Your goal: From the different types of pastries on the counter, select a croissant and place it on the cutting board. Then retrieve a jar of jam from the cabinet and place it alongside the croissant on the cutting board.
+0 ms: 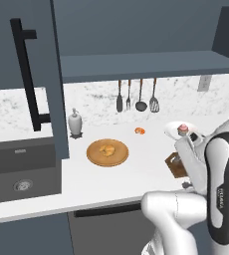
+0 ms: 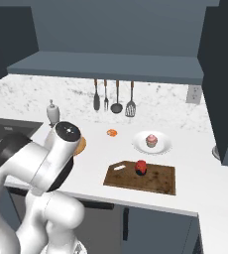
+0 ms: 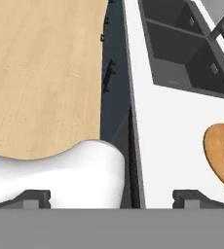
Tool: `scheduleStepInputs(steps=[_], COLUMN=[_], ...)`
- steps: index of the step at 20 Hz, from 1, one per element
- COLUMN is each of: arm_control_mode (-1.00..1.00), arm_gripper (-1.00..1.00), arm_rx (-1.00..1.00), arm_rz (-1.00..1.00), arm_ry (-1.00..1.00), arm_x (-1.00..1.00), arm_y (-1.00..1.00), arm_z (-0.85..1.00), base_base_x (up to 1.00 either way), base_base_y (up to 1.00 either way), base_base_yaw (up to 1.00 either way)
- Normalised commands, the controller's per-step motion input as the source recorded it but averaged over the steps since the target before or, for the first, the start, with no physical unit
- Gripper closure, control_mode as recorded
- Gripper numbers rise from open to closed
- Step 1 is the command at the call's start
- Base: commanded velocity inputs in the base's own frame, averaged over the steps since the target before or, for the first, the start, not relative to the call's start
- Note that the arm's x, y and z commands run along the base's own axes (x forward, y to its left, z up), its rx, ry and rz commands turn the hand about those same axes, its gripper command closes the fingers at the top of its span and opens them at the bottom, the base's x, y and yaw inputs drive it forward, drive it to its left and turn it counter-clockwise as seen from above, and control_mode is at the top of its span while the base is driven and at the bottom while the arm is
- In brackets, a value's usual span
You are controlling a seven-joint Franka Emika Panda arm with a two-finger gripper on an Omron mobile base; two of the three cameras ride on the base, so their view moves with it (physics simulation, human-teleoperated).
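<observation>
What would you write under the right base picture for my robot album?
A small dark-red jar sits on the dark brown wooden cutting board, beside a pink-frosted cupcake on its white plate.

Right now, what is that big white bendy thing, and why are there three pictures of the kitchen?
The white thing is a robot arm. Two cameras ride behind it, one on each side; a third sits on its hand, looking past its open gripper, which holds nothing. On the white counter a croissant lies on a round wooden plate. Nearby are a tiny orange pastry and a pink cupcake on a white plate. A red jam jar already stands on the dark cutting board.
</observation>
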Motion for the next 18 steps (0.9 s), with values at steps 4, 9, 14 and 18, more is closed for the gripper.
scheduleStepInputs(steps=[4, 9, 14, 18], arm_control_mode=[-1.0, -1.0, -1.0, -1.0], arm_gripper=[-1.0, -1.0, -1.0, -1.0], arm_rx=[-0.08, -0.21, -0.22, -0.18], arm_rz=[0.34, 0.12, 0.13, 0.3], arm_ry=[-0.02, -0.26, -0.39, -0.15], arm_x=[0.0, 0.1, 0.54, 0.48], arm_y=[0.52, 0.03, 0.12, 0.29], arm_z=[0.0, -0.08, 0.01, -0.01], base_base_x=[0.0, 0.0, 0.0, 0.0], base_base_y=[0.0, 0.0, 0.0, 0.0], base_base_yaw=[0.0, 0.0, 0.0, 0.0])
